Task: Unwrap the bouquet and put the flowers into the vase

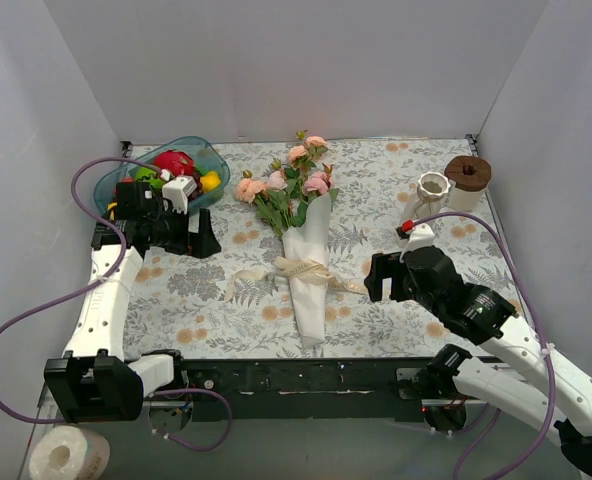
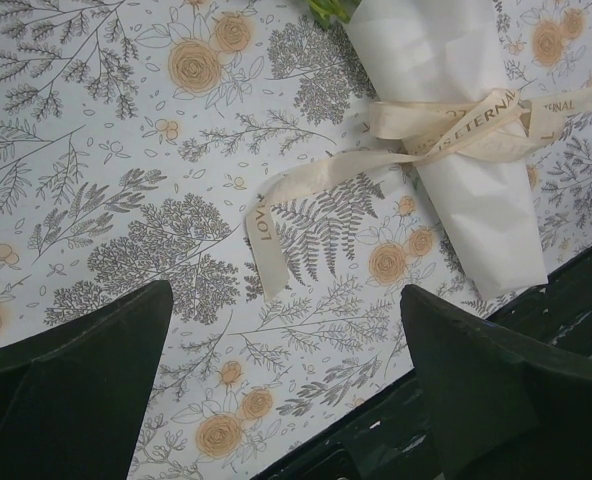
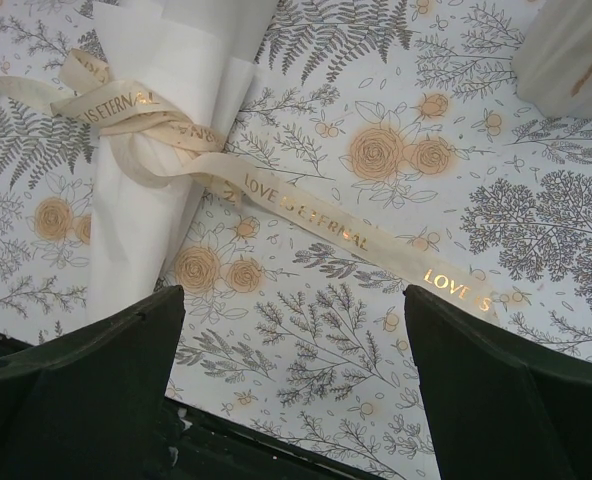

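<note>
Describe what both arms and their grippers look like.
Both arms have white links and black joints: left arm, right arm. A purple cable loops along each. The left gripper and right gripper are black with broad wedge-shaped fingers. A small red part sits by the right wrist's white block.

The left arm (image 1: 106, 300) is reaching forward along the left side, and its wrist is turning in toward the middle. The left gripper (image 1: 202, 243) is slanting down toward the middle with its two fingers (image 2: 86, 380) spread wide apart, holding nothing. The right arm (image 1: 521, 340) is stretching in from the right corner. The right gripper (image 1: 378, 280) is spreading its fingers wide too, holding nothing.
</note>
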### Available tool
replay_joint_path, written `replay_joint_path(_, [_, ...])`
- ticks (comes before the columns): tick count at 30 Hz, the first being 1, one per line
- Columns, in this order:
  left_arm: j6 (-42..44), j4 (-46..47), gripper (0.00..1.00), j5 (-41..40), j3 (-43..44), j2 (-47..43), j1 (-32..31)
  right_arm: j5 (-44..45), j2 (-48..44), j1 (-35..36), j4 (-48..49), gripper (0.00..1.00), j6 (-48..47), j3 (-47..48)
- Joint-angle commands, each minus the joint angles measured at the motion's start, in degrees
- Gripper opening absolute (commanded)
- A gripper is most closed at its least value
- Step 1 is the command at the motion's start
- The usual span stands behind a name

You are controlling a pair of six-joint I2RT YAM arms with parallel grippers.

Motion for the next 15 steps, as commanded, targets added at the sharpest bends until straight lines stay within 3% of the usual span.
replay_joint_path(1, [2.76,-1.29,0.98,0.97,-0.8,0.31,-1.23,-0.3,2.01,0.23,2.71,0.98,0.36,-1.32])
replay_joint_path(10, [5.05,1.51,0.98,-1.66,-2.73,5.76,-11.67,-0.92,15.19,0.14,3.77,0.9,2.2,-1.32])
replay_joint_path(15, [6.36,4.59,0.98,-2.28,-2.64,11.99,-15.99,-0.57,14.24,0.23,9.56,0.89,3.18,-5.1])
